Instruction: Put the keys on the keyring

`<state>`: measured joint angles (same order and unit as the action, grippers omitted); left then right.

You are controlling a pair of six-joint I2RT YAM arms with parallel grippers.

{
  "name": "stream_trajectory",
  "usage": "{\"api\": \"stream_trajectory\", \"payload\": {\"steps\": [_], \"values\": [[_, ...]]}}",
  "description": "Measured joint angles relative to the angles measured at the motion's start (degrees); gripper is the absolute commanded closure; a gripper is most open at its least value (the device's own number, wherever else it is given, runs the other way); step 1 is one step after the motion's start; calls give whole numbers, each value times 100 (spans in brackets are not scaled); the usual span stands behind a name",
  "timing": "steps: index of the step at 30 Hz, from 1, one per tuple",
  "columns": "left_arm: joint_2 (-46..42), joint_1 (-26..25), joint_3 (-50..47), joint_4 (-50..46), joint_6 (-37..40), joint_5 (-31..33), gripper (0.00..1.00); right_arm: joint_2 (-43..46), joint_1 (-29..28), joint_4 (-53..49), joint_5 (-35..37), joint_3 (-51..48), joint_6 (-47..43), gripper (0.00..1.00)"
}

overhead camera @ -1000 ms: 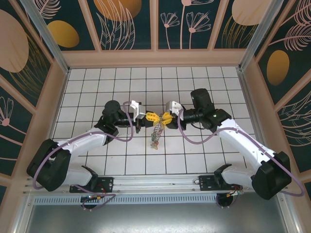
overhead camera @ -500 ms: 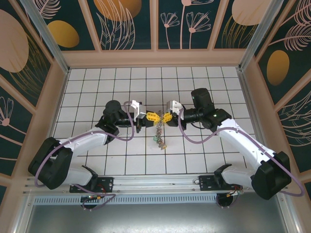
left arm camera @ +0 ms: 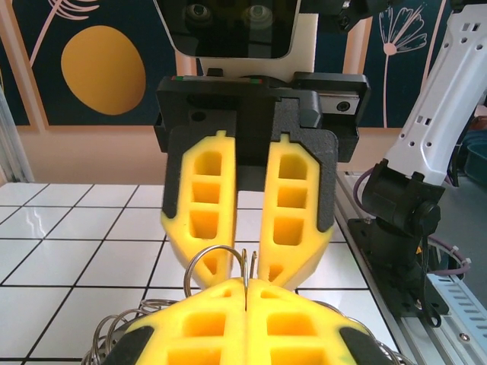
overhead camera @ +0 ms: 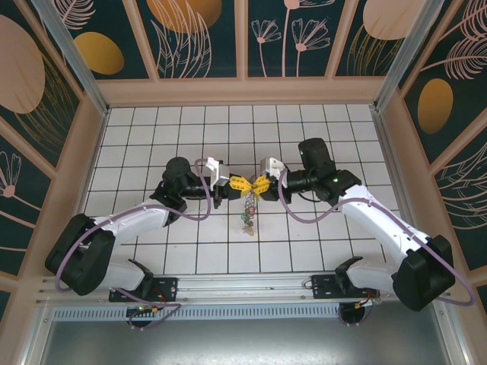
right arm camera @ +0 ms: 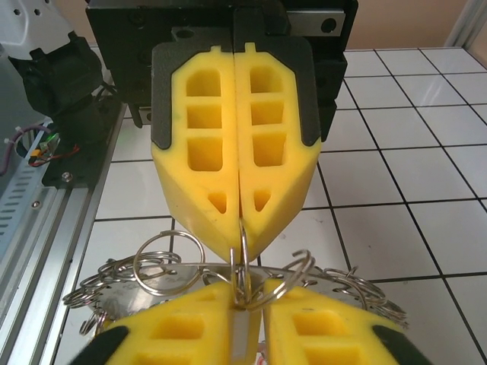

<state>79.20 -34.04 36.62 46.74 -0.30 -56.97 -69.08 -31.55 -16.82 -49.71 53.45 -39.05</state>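
At the left tool [right arm camera: 242,243], clamped tight on a wire loop of the keyring [overhead camera: 247,202]; at the right tool [left arm camera: 245,268], facing tip to tip, parted narrowly round that loop. Below both, dangling with the keys [overhead camera: 245,221] over mid worktop [overhead camera: 152,144].

Top view: my left arm [overhead camera: 133,222] reaches from the lower left of the frame up toward centre, and my right arm [overhead camera: 377,220] mirrors it from the lower right. Both wrists are held level, tips facing at frame centre. My left tool [overhead camera: 242,183] has its fingers pressed fully together. My right tool [overhead camera: 256,185] has its fingers a narrow gap apart, converging toward the tips.
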Motion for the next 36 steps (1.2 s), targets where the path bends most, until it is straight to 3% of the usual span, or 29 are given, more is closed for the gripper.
{"api": "stream_trajectory", "payload": {"steps": [14,36], "values": [[7,-4,0,-4,0,-9,100,459,459,37,221,-304,22,67],[31,-4,2,-26,0,-94,100,413,146,247,-221,-308,-105,71]]}}
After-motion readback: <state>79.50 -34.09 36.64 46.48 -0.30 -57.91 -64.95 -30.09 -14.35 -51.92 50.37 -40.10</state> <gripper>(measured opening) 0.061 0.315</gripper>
